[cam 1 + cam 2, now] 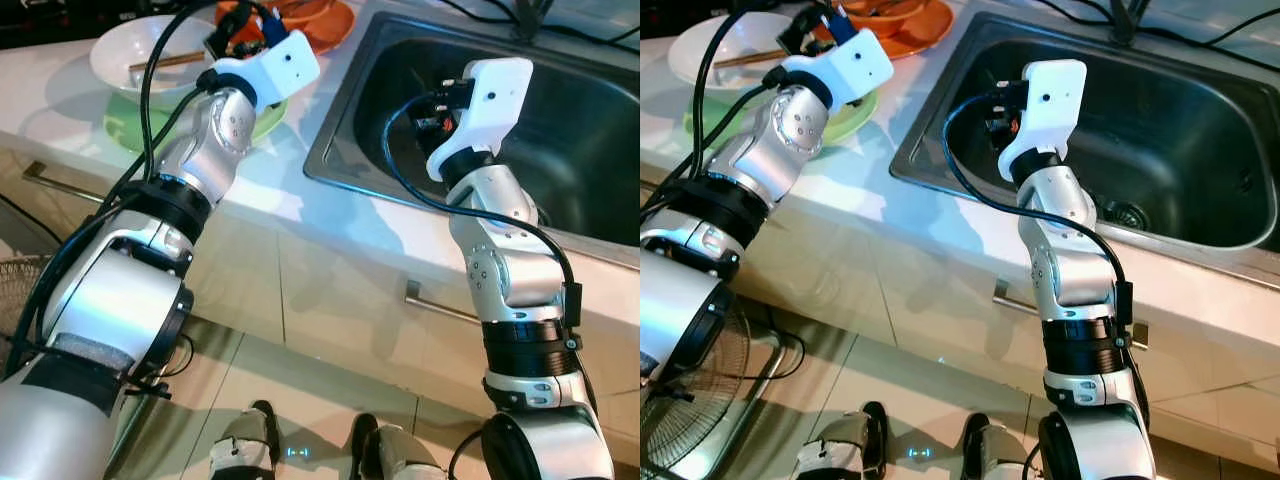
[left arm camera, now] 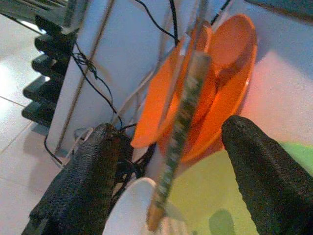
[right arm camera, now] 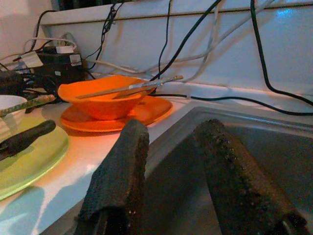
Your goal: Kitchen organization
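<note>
The left gripper hangs over the counter with its two black fingers spread apart and nothing between the pads. Between them, but farther away, a patterned chopstick rests with its tip on the rim of the white bowl. The white bowl sits on the green plate. Just behind these stand the orange bowl and the orange plate, one inside the other, with a pale stick lying across the bowl.

The right gripper is held over the left side of the steel sink, and its fingers are also apart and hold nothing. Past its fingers, on the white counter, the orange bowl and the orange plate are near, and the green plate is beside them.

Many black and white cables run along the wall behind the dishes. Under the counter are pale cabinet fronts with a metal handle, and a wire fan stands on the tiled floor by the robot's left side.
</note>
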